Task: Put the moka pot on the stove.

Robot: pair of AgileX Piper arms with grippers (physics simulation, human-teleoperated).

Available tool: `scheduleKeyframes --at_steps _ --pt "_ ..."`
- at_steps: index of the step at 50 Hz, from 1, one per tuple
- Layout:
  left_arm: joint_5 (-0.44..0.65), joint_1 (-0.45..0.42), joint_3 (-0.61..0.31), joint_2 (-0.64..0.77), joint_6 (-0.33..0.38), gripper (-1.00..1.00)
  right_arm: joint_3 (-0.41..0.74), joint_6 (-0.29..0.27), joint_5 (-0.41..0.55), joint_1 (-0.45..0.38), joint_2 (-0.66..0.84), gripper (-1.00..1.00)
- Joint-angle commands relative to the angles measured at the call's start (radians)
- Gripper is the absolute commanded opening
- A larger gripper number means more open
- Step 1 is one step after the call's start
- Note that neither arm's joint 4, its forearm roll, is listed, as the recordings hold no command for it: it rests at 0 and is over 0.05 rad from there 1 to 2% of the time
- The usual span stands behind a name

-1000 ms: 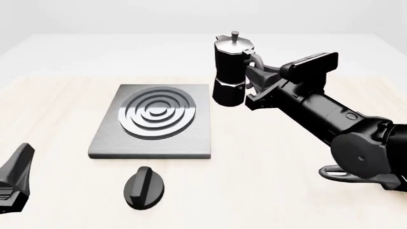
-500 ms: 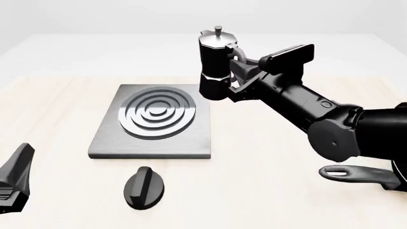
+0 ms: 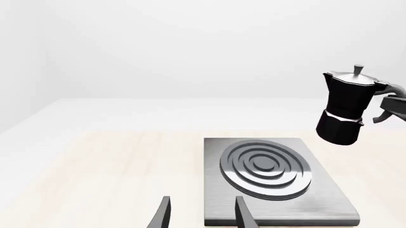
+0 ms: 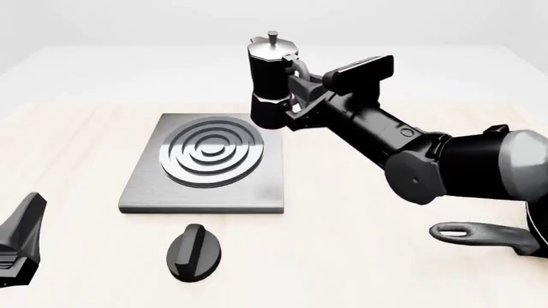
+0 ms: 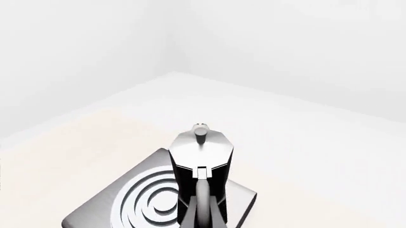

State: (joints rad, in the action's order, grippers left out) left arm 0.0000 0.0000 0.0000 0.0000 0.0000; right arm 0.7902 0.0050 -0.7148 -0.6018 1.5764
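The black moka pot (image 4: 269, 83) with its silver lid hangs upright in the air over the far right corner of the stove (image 4: 205, 160). My right gripper (image 4: 301, 96) is shut on the pot's curved handle. The left wrist view shows the pot (image 3: 345, 107) above and beside the grey plate with ring burner (image 3: 266, 166). The right wrist view looks down on the pot's lid (image 5: 201, 147) with the stove (image 5: 136, 202) under it. My left gripper (image 4: 22, 234) rests at the near left, its fingers (image 3: 163, 213) spread open and empty.
A black oval knob (image 4: 194, 252) lies on the table just in front of the stove. A black pan handle (image 4: 475, 236) shows at the near right, under my right arm.
My right gripper has carried the moka pot to the left and slightly higher, from beside the stove's right edge to over its far right corner. The left arm has not moved.
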Motion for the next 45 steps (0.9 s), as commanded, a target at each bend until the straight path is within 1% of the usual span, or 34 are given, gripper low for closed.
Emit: scheduleKeyframes --at_steps 1,31,36,45 --pt "0.000 0.000 0.000 0.000 0.000 1.00 0.052 0.010 -0.016 -0.013 0.041 -1.00" --pt "0.000 0.000 0.000 0.000 0.000 1.00 0.184 0.030 -0.041 -0.058 0.182 -1.00" --pt "0.000 0.000 0.000 0.000 0.000 1.00 0.195 0.041 -0.060 -0.071 0.201 -1.00" --pt "0.000 0.000 0.000 0.000 0.000 1.00 0.232 0.039 -0.064 -0.080 0.245 -1.00"
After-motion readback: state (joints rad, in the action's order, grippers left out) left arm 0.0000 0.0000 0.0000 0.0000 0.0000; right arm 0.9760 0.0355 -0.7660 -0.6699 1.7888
